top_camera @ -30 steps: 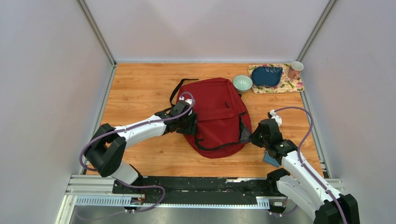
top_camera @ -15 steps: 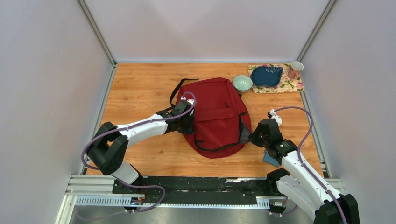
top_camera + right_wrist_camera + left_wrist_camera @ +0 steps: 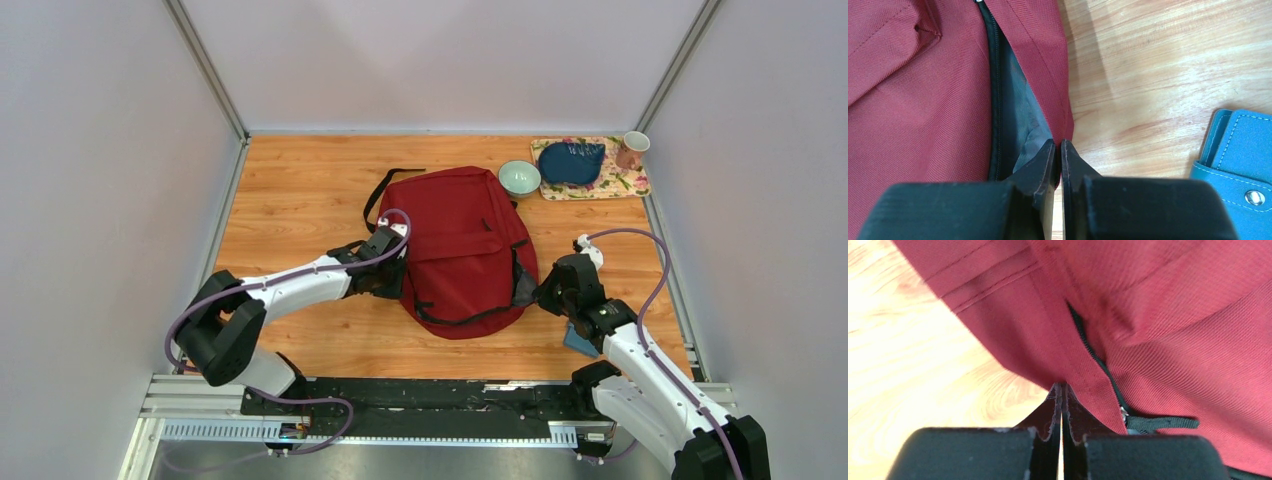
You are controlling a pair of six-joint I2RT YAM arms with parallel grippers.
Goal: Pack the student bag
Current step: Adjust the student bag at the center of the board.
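Observation:
The student bag point(image 3: 460, 250), dark red with black straps, lies flat in the middle of the wooden table. At its left edge my left gripper point(image 3: 392, 275) is shut, its tips point(image 3: 1062, 386) pinching the hem of the red fabric point(image 3: 1173, 315) just left of a black zipper pull point(image 3: 1158, 422). On the bag's right side my right gripper point(image 3: 545, 293) is shut on the rim of the zipper opening point(image 3: 1059, 142), where dark lining point(image 3: 1018, 125) shows beside the red cloth point(image 3: 923, 100).
A small blue wallet point(image 3: 580, 340) point(image 3: 1243, 165) lies on the wood just right of my right gripper. At the back right stand a pale green bowl point(image 3: 519, 177), a floral mat point(image 3: 620, 185) with a dark blue pouch point(image 3: 570, 162), and a pink mug point(image 3: 631, 150).
My left gripper has closed on the bag's left edge and drawn back a little to the left and toward me. The right arm has held still.

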